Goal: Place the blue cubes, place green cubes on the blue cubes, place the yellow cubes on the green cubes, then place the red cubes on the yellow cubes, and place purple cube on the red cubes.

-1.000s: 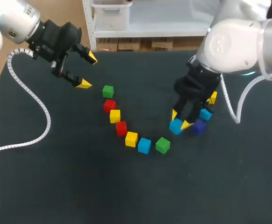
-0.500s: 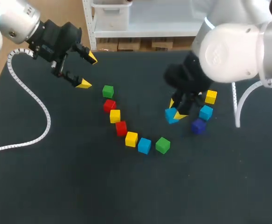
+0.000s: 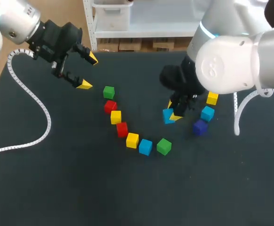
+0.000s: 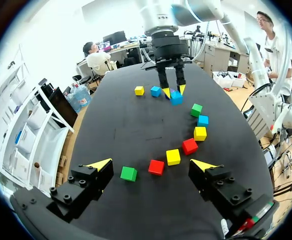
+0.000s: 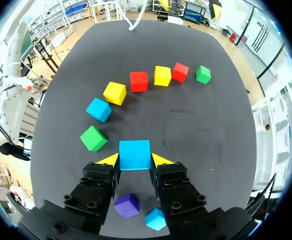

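Observation:
My right gripper (image 3: 172, 111) (image 5: 134, 160) is shut on a blue cube (image 3: 168, 116) (image 5: 134, 154), held just above the table right of centre. Beside it lie a purple cube (image 3: 200, 127) (image 5: 126, 204), another blue cube (image 3: 207, 113) (image 5: 156, 219) and a yellow cube (image 3: 212, 98). A curved row runs from a green cube (image 3: 109, 92) through red (image 3: 110, 106), yellow (image 3: 115, 117), red (image 3: 121, 129), yellow (image 3: 132, 140) and blue (image 3: 145, 147) cubes to a green cube (image 3: 164, 146). My left gripper (image 3: 88, 71) (image 4: 151, 165) hangs open at the back left, above and left of the row.
A white ribbed cable (image 3: 31, 101) from my left arm trails over the table's left side. Bare dark tabletop (image 3: 127, 193) lies in front of the row.
My right gripper has lifted the blue cube off the table and carried it left and back, away from the purple cube. The left arm has not moved.

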